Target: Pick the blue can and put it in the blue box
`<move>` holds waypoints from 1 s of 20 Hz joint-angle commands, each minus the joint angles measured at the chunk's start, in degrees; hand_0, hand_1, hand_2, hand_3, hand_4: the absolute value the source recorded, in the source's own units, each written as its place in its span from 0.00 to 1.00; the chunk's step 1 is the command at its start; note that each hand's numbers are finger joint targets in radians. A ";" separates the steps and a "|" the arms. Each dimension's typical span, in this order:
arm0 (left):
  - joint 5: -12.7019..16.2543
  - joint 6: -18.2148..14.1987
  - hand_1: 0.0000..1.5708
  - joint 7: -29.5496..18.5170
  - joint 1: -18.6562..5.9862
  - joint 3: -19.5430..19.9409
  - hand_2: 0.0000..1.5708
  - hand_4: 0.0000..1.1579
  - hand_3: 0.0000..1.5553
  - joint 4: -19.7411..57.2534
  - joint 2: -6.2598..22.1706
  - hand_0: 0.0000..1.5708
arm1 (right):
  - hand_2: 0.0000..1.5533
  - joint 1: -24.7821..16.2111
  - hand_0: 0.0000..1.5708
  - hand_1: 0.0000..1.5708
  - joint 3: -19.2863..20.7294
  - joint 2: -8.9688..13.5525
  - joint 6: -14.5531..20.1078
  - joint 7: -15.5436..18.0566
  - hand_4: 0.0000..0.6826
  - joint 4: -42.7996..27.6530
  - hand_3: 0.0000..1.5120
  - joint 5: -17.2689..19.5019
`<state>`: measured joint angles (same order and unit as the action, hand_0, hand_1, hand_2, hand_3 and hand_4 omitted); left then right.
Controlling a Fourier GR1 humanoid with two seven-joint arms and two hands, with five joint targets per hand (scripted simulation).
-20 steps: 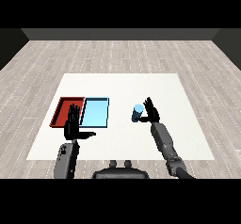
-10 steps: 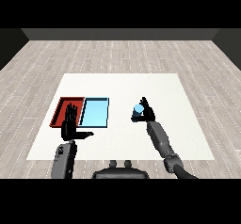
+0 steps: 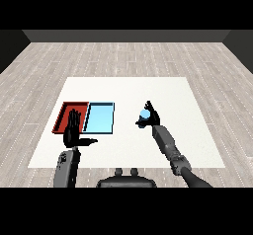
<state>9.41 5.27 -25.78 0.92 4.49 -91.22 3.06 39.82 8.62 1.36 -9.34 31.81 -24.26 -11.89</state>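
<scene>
Two trays lie side by side on the white table, left of the frame's centre: the red tray on the outside and the light blue tray touching its right edge. The blue can sits just right of centre, well apart from the light blue tray, with bare table between them. The right hand is open at the can's right side, fingers extended past it and thumb across its near side, so that only a pale blue patch of it shows on the hand's left side; whether the can touches the table cannot be told. The right forearm runs from this hand down to the lower right of the frame. In the lower left, the left hand is held with its fingers straight and close together, thumb stuck out to the right, overlapping the near edge of the red tray.
</scene>
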 commanded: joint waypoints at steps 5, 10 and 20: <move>-1.43 -1.90 0.00 -0.93 0.06 -1.37 0.00 0.00 0.00 0.69 -2.14 0.00 | 0.00 0.94 0.00 0.00 0.44 0.60 -2.44 1.08 0.00 2.66 0.00 -0.22; 1.14 -0.67 0.00 1.79 -2.79 0.54 0.00 0.00 0.00 0.95 -0.52 0.00 | 0.78 2.55 0.67 0.67 -1.23 -1.33 7.18 1.76 0.26 3.27 0.75 0.34; 1.10 0.22 0.00 1.45 -3.03 0.16 0.00 0.00 0.00 0.59 -0.30 0.00 | 0.96 3.51 0.99 0.99 -1.30 -1.13 11.30 -1.31 1.00 3.25 0.95 2.70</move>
<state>10.34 6.06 -25.87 0.61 4.94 -91.16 3.06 42.68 6.85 0.58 0.84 30.26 -20.92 -9.42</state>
